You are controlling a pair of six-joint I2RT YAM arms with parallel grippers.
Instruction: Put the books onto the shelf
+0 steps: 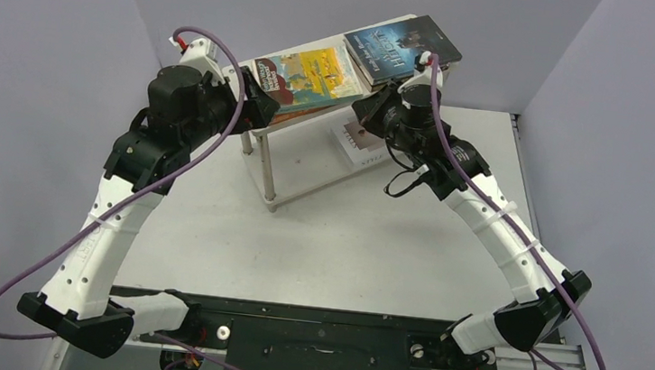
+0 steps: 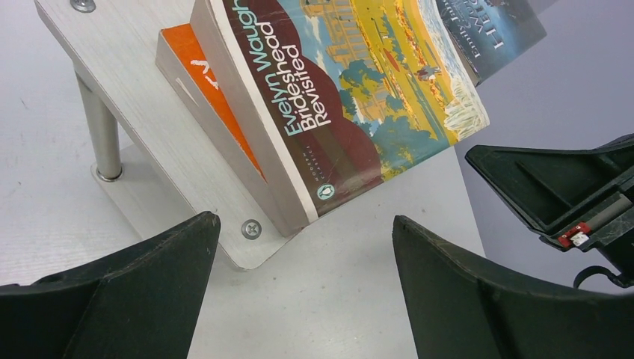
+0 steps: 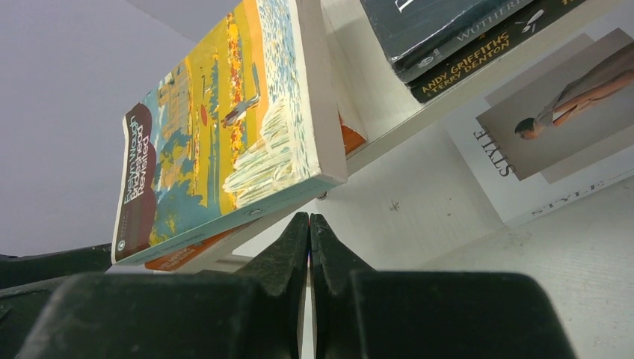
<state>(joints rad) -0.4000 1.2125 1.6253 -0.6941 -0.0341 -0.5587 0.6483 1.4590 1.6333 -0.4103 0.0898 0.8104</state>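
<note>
The left claw hangs with its jaws wide apart and nothing between them, aimed at the left end of the shelf. Just ahead of its tips the yellow-teal book lies on the orange book, both on the top board, and the upper one's near corner sticks out past the board's edge. Further right, the right claw has its jaws pressed together on nothing, its tips just under and in front of that same overhanging corner. Beyond it to the right, the dark blue-grey book sits on the black comic book at the far end of the top board, and the white book lies flat below that board, apparently on the lower tier. The likely trouble is the yellow-teal book: a lift or forward push from the closed right claw, or a sweep of the left one, could tip it off its overhang and drag the orange one along. The two claws are also near enough to collide. The left wrist view shows the overhang past the screwed corner. The right wrist view alone shows the white book's cover plainly and the comic's spine. Only the overhead view takes in both stacks and both arms together
</note>
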